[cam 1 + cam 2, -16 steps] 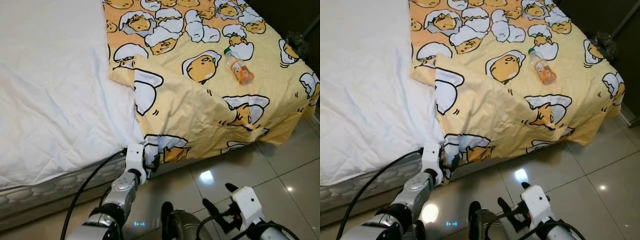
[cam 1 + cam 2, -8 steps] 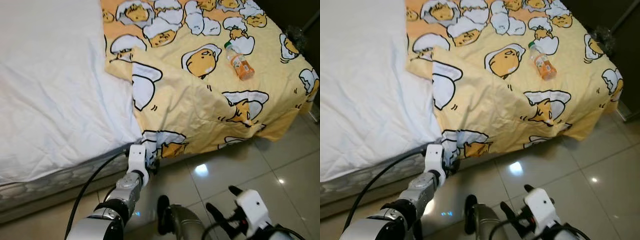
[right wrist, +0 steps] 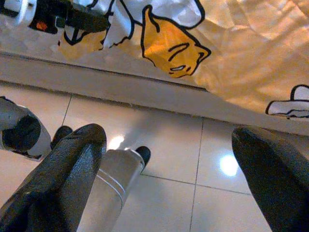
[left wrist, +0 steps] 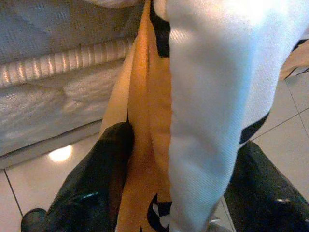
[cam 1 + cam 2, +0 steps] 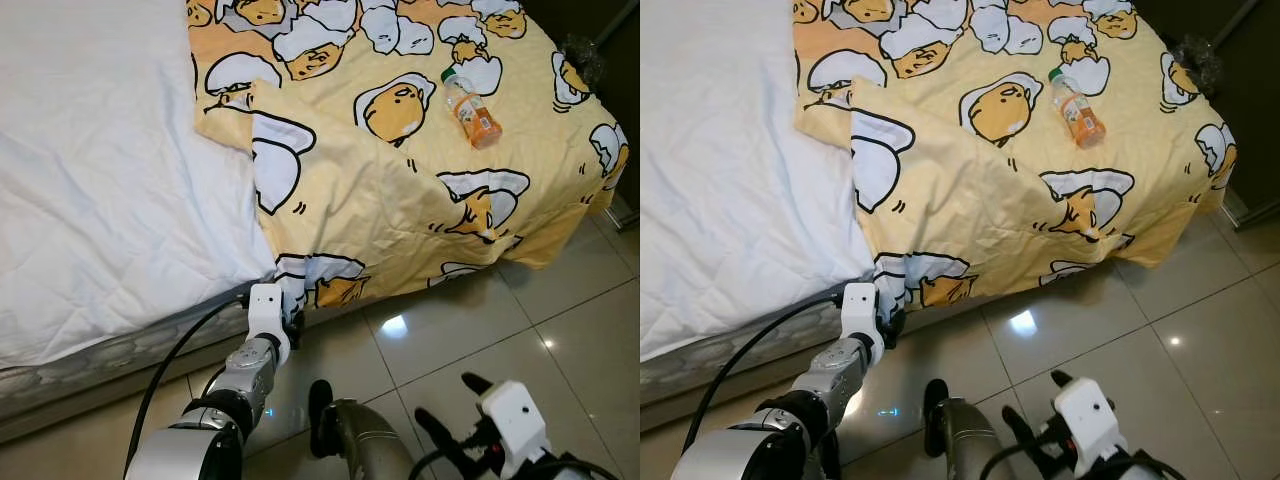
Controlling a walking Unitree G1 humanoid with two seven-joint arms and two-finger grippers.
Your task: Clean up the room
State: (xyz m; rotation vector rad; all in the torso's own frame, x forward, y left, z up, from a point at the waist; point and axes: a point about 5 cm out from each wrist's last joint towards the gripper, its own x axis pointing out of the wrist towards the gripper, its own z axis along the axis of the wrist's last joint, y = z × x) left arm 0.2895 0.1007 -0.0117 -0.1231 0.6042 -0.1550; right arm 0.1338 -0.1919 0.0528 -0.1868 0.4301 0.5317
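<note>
Camera shifted, blanket corner between left fingers, not held | left gripper (image 4: 164, 193) open around yellow blanket (image 5: 400, 190) hem at mattress (image 5: 100, 200) edge | right gripper (image 3: 169, 179) spread, empty | bottle (image 5: 471, 106) on blanket | pinch hem first, then pull slow

Yellow cartoon-egg patterned blanket (image 5: 990, 190) covers bed; orange plastic drink bottle (image 5: 1076, 107) lies on it; left gripper (image 5: 890, 322) is open around its hanging hem.

Non-task stuff: white quilted mattress (image 5: 90, 180) takes up the left part of the bed, its piped side edge (image 4: 58, 63) visible below. Glossy beige tile floor (image 5: 500, 320) with grout lines and light reflections. Dark furniture (image 5: 1250, 90) at far right by the bed corner, crinkled clear plastic (image 5: 582, 55) against it.
</note>
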